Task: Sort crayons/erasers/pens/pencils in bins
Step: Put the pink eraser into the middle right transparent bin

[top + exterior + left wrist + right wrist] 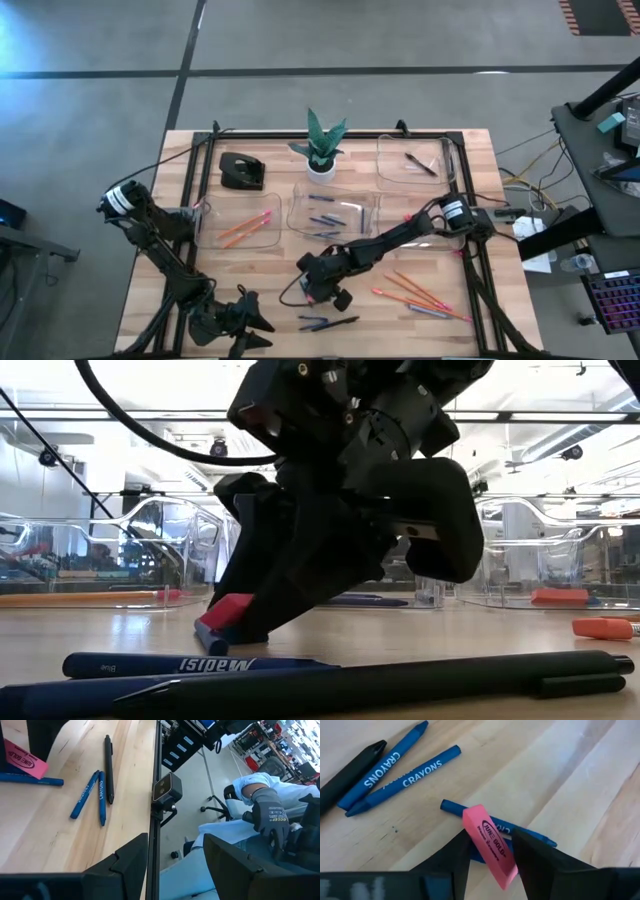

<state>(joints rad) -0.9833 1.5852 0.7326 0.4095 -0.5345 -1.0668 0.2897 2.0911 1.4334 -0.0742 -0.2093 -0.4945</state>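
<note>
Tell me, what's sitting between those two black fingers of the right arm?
A pink eraser, lying tilted across a blue crayon on the wood; the right wrist view shows it between the right gripper fingers.
</note>
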